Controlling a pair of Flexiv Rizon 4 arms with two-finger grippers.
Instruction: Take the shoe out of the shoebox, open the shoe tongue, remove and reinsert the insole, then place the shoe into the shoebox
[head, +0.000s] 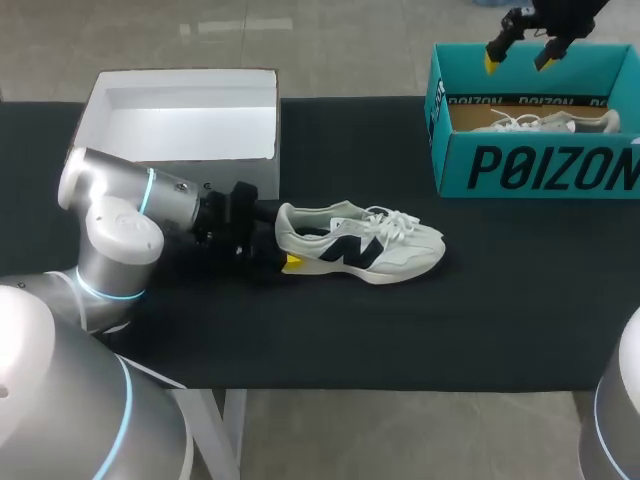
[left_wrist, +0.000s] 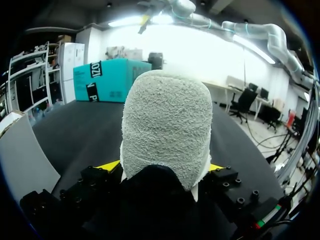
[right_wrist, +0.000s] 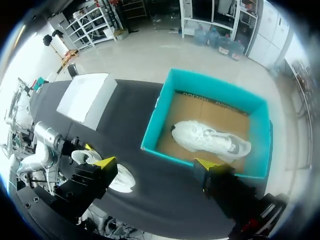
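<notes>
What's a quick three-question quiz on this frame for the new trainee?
1. True or false: the right gripper hangs open above the teal shoebox.
2. Which part of the shoe on the table sits between the fingers of the left gripper? A: toe. B: heel. C: laces.
3. Fill in: inside the teal shoebox lies a second ____.
Key: 1 true; 2 B; 3 shoe.
</notes>
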